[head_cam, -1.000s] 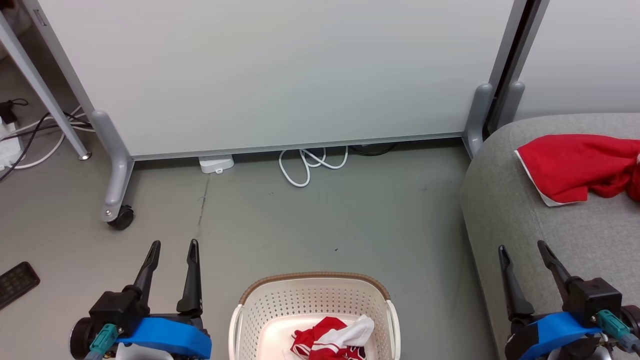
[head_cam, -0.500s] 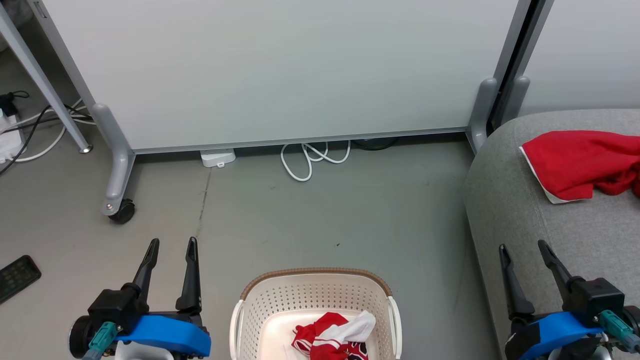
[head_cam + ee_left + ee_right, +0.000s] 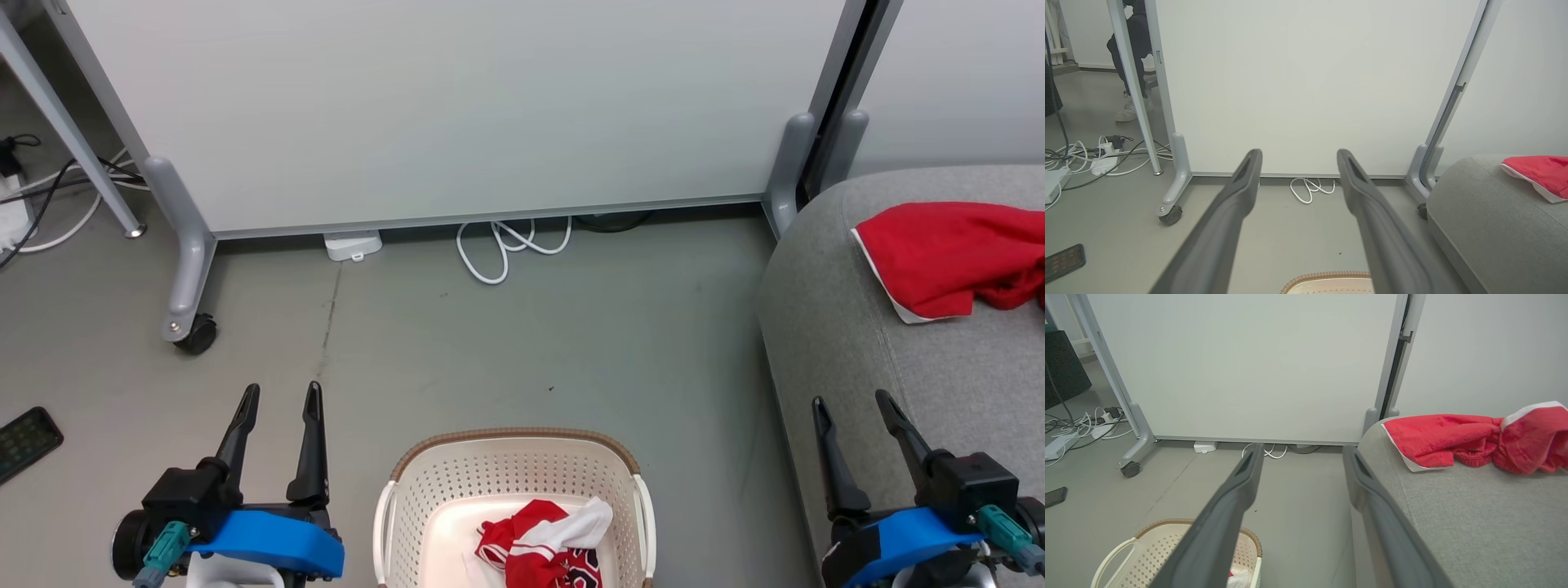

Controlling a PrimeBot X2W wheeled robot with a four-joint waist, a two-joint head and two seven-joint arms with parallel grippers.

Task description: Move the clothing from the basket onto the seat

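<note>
Red-and-white striped fabric garment [image 3: 543, 543] lies in the cream perforated plastic basket [image 3: 514, 435] at six o'clock. Left gripper [image 3: 282, 389] and right gripper [image 3: 849, 398] hover spread, empty; a shallow pinch could let it slip.

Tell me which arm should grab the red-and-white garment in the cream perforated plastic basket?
Probably the left gripper: open, over the floor, beside the basket holding the garment.

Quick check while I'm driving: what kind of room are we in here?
Probably a lab or office test area, not a home: a wheeled partition panel, loose cables and a power strip on bare grey floor, plus the seat and basket.
</note>
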